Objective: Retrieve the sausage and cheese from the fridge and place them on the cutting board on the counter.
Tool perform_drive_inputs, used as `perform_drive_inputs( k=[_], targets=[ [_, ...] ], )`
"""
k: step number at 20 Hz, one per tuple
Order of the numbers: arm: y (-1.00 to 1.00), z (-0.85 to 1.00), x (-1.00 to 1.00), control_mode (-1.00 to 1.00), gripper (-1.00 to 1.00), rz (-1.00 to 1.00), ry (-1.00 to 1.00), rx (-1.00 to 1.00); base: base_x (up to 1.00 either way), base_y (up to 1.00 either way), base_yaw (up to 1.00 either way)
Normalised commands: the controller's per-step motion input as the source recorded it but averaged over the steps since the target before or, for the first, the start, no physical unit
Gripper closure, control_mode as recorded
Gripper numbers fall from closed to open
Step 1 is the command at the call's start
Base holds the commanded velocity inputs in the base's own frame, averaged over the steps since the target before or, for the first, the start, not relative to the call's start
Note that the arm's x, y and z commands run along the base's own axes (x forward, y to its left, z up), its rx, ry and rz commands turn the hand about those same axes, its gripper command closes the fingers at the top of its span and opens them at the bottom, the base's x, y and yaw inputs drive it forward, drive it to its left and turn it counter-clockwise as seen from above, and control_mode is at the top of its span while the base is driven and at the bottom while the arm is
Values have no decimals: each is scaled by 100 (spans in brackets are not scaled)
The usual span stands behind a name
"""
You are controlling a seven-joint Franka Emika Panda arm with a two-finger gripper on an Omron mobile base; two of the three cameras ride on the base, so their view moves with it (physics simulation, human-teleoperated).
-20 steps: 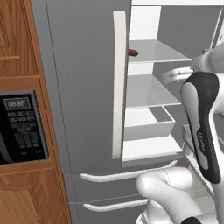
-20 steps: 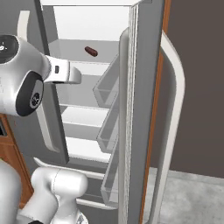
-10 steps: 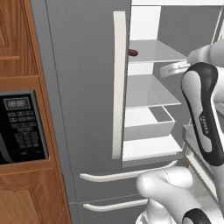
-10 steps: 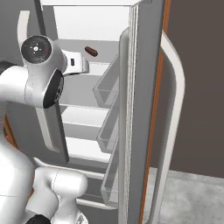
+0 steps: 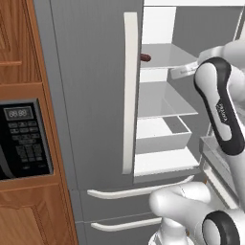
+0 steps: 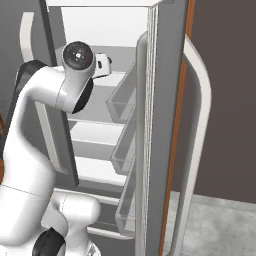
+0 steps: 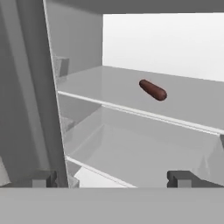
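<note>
step in hand: reach into the open fridge (image 5: pixel 95 72) for the sausage (image 7: pixel 153 90), which lies alone on an upper shelf (image 7: pixel 192 105). the gripper (image 7: pixel 111 178) is spread wide and empty, well short of it. next move: advance and straddle the sausage; the cheese cannot be made out here.

Open fridge (image 5: pixel 95 95) interior: grey, see-through upper shelf (image 7: pixel 109 83) carrying a single dark reddish-brown sausage (image 7: pixel 152 90), lying on its side near the shelf's middle, apart from the walls. Lower shelf (image 7: pixel 144 153) beneath it, its visible surface bare.

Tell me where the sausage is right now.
The sausage lies on the fridge's upper shelf, ahead of the open gripper in the hand view.
</note>
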Motion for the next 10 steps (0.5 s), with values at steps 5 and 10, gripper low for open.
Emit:
perform_drive_inputs(
  k=[5, 10],
  targets=[
    [0, 17, 45, -100, -100, 7, -1, 0, 0, 0, 0],
    [0, 10, 42, -100, -100, 2, 0, 0, 0, 0, 0]
  ],
)
